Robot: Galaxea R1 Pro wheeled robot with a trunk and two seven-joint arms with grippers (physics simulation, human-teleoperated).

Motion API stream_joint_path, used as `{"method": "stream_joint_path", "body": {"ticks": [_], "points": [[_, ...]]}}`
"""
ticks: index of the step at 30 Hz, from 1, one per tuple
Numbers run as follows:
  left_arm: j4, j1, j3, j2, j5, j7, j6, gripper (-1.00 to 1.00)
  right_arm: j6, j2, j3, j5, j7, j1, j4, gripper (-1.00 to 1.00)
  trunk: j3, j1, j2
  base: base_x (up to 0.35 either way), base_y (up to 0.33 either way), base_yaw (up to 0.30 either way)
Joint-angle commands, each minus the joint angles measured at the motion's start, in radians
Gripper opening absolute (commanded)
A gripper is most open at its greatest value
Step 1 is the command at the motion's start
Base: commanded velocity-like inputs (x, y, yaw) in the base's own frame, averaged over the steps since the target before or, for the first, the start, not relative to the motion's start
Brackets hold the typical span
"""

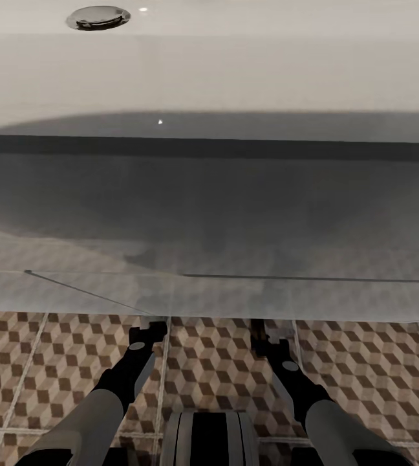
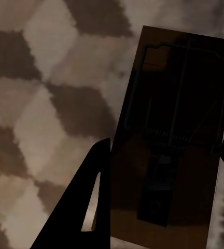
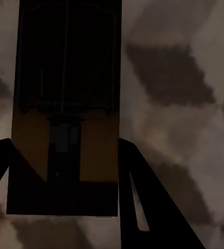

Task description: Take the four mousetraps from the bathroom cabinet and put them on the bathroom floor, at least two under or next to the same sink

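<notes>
Left tool (image 2: 166, 155) pinching a mousetrap (image 2: 171, 129), the flat brown board lodged between its two dark fingers (image 2: 83, 202), wire parts facing the camera, cube-patterned bathroom floor (image 2: 44, 104) behind. Right tool (image 3: 65, 171) likewise clamped on a second mousetrap (image 3: 65, 104), the board running out past the fingers (image 3: 143, 197) over the same tiles. From the head view, both arms reaching forward and down toward the white sink (image 1: 209, 71), tools low over the floor (image 1: 216, 362) at its near edge.
</notes>
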Motion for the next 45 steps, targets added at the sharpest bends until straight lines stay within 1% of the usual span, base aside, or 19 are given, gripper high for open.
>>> {"method": "stream_joint_path", "body": {"ticks": [1, 13, 21, 34, 37, 41, 42, 45], "points": [[-0.002, 0.000, 0.006, 0.000, -0.009, 0.002, 0.004, -1.00, -0.003, 0.001, -0.007, 0.007, -0.001, -0.004, 0.001, -1.00, 0.000, 0.000, 0.000, 0.000, 0.000, 0.000], [-0.006, 0.000, 0.007, 0.000, -0.004, 0.002, 0.004, -1.00, -0.002, 0.002, -0.007, 0.007, -0.002, -0.036, 0.009, -1.00, 0.000, 0.000, 0.000, 0.000, 0.000, 0.000], [-0.005, 0.000, 0.006, -0.001, -0.005, 0.001, 0.004, -1.00, -0.003, 0.003, -0.007, 0.007, -0.005, -0.079, 0.056, -1.00, 0.000, 0.000, 0.000, 0.000, 0.000, 0.000], [-0.003, 0.000, 0.006, -0.001, -0.006, 0.001, 0.004, -1.00, -0.003, 0.002, -0.008, 0.006, -0.005, -0.088, 0.073, -1.00, 0.000, 0.000, 0.000, 0.000, 0.000, 0.000], [-0.003, 0.000, 0.006, -0.002, -0.006, 0.001, 0.004, -1.00, -0.003, -0.001, -0.008, -0.006, -0.005, -0.091, 0.084, -1.00, 0.000, 0.000, 0.000, 0.000, 0.000, 0.000], [-0.003, 0.000, 0.006, -0.002, -0.007, 0.000, 0.004, -1.00, -0.004, -0.009, -0.008, -0.035, -0.002, -0.108, 0.114, -1.00, 0.000, 0.000, 0.000, 0.000, 0.000, 0.000], [-0.003, 0.000, 0.006, -0.002, -0.007, 0.000, 0.004, -1.00, -0.004, -0.013, -0.008, -0.046, -0.001, -0.113, 0.123, -1.00, 0.000, 0.000, 0.000, 0.000, 0.000, 0.000], [-0.003, 0.000, 0.006, -0.002, -0.007, 0.000, 0.004, -1.00, -0.004, -0.021, -0.009, -0.058, 0.000, -0.119, 0.133, -1.00, 0.000, 0.000, 0.000, 0.000, 0.000, 0.000]]}}
